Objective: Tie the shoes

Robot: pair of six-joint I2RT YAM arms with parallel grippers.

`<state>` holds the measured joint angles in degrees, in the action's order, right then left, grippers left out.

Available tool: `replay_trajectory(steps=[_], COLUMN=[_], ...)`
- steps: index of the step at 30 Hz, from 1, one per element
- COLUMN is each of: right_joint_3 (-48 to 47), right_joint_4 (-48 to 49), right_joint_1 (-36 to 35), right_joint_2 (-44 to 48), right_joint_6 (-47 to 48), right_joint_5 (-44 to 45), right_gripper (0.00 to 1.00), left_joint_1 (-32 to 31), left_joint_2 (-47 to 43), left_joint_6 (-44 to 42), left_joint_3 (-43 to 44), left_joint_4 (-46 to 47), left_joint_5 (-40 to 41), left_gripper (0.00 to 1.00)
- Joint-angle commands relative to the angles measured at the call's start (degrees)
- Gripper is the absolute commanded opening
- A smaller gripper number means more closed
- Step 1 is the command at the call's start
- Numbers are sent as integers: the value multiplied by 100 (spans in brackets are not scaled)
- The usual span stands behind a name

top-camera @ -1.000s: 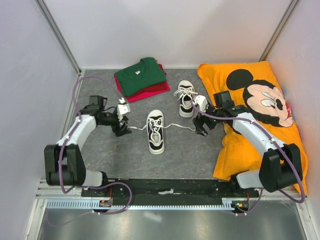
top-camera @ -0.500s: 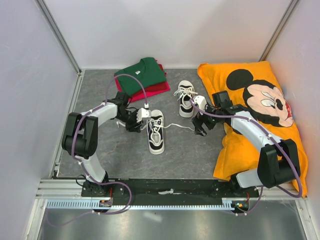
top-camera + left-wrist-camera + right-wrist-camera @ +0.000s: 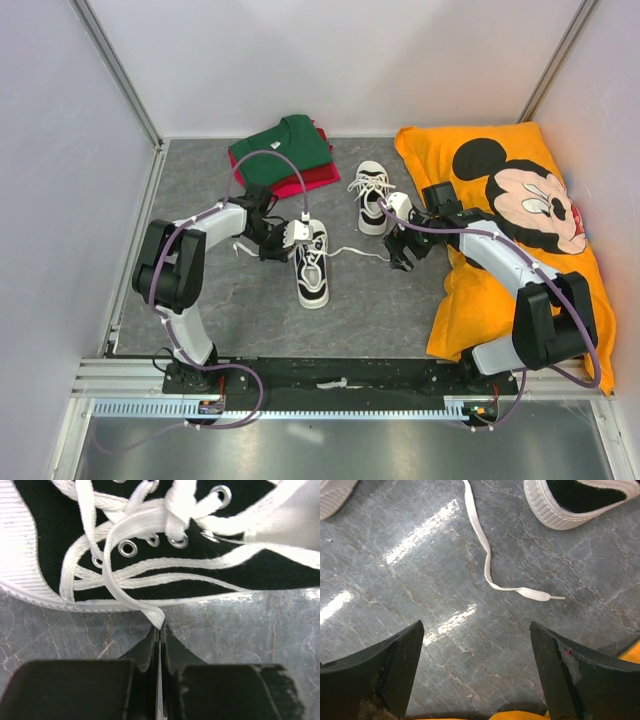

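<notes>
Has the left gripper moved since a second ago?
Yes. The left gripper has swung rightward, from a little left of the near shoe to right beside it.

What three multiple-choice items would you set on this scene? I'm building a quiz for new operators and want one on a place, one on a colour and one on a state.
1. Where does the green shirt lie?
A) in a basket
B) on a red garment
C) on a chair

2. What colour is the cushion?
A) orange
B) blue
C) grey

3. How is the right gripper?
A) shut on cloth
B) shut, empty
C) open

Answers:
1. B, red cloth shows beneath the shirt's near edge.
2. A, it is orange with a cartoon mouse on it.
3. C, its fingers stand wide apart above a loose lace end.
</notes>
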<state>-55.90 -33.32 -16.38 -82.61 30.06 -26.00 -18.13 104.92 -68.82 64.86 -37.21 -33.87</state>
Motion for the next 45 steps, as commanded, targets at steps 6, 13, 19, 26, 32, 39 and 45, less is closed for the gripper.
replay_trajectory(steps=[6, 13, 19, 26, 32, 39, 45], right_joint_3=[-202, -264, -18, 18, 44, -252, -1867], right_joint_4=[563, 827, 1187, 1267, 933, 863, 889], right_joint_1=[-181, -392, -568, -691, -717, -726, -822], right_joint_2=[-518, -959, -1029, -1195, -1468, -1267, -1152], right_joint_6=[149, 114, 202, 386, 807, 502, -272], right_joint_5=[533, 929, 1298, 1369, 1562, 1546, 422], right_gripper=[72, 59, 60, 66, 68, 0, 0], left_joint_1=[29, 20, 20, 20, 11, 11, 20], left_joint_2=[-1885, -2388, -2468, -2617, -2503, -2529, -2635], left_joint_6=[587, 1510, 1845, 1644, 1591, 1161, 660], left_joint_3=[-87, -702, -1054, -1221, -1195, -1239, -1353], left_joint_4=[-340, 398, 988, 997, 979, 830, 830], left_joint_5=[-1472, -2176, -2282, -2256, -2282, -2467, -2511], left_gripper=[2, 2, 1, 2, 2, 2, 2])
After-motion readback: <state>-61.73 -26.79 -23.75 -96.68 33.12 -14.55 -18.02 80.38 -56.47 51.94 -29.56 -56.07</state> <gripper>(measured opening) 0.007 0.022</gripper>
